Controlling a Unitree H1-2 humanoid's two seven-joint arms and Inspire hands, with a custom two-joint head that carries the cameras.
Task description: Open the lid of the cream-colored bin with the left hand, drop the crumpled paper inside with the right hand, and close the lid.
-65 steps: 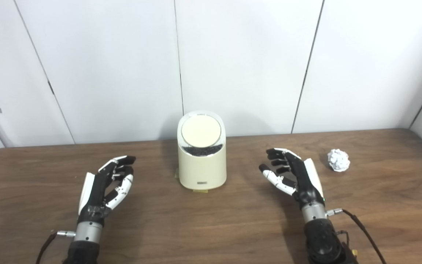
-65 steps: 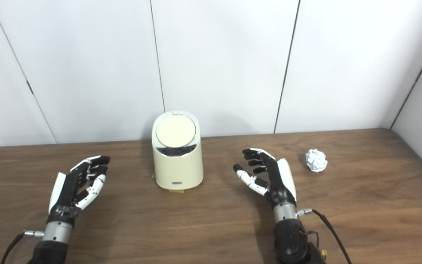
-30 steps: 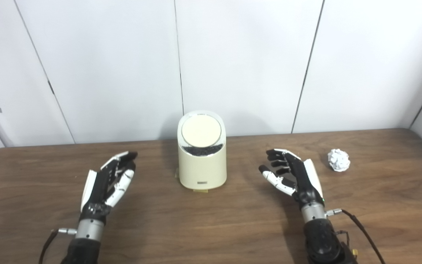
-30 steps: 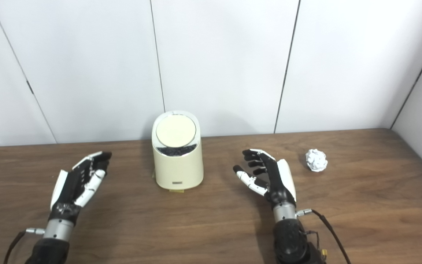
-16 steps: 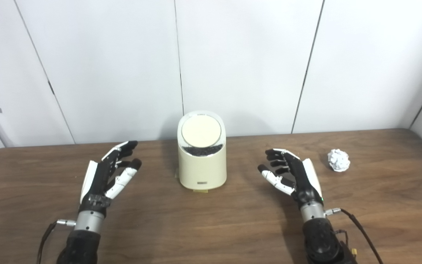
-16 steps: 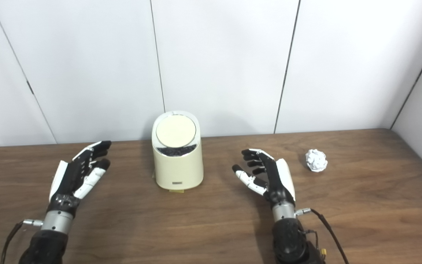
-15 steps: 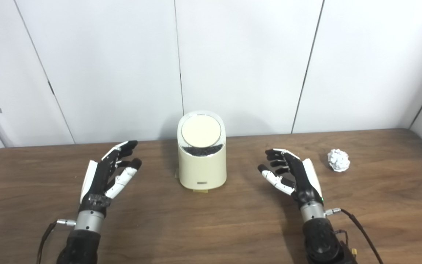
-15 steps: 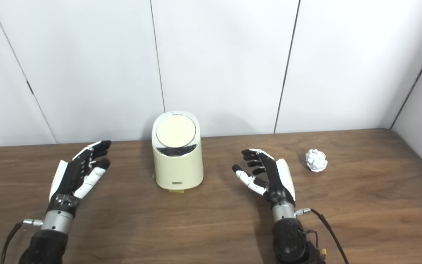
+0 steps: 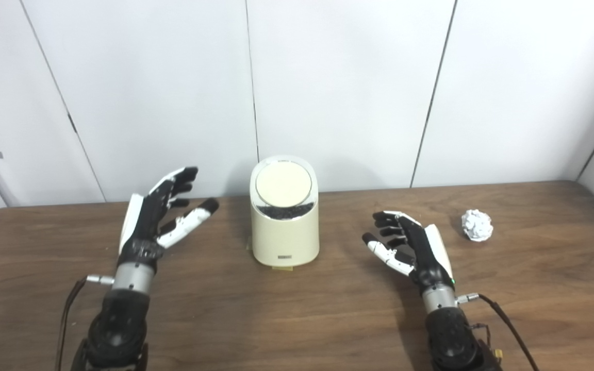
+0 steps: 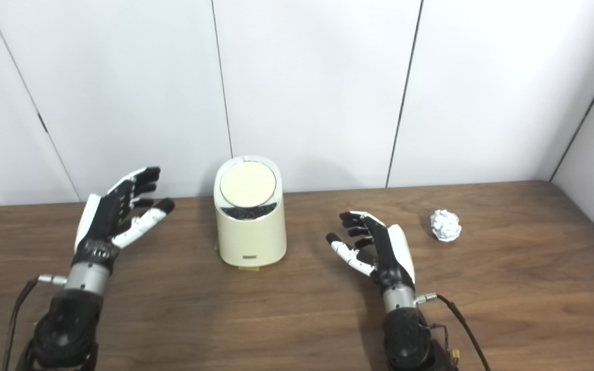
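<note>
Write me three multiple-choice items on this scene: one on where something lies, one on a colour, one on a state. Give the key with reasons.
1. Where does the paper ball lie?
A. inside the bin
B. on the table, beyond the right hand
C. in the left hand

2. What colour is the bin?
A. cream
B. blue
C. black

3. How is the lid?
A. lifted off
B. held open by a hand
C. closed, untouched

Key: 1 B, the ball sits on the bare table, apart from the open right hand. 2 A, its body is plainly cream. 3 C, the round lid lies flat on top, and the open left hand is raised beside the bin without contact.
</note>
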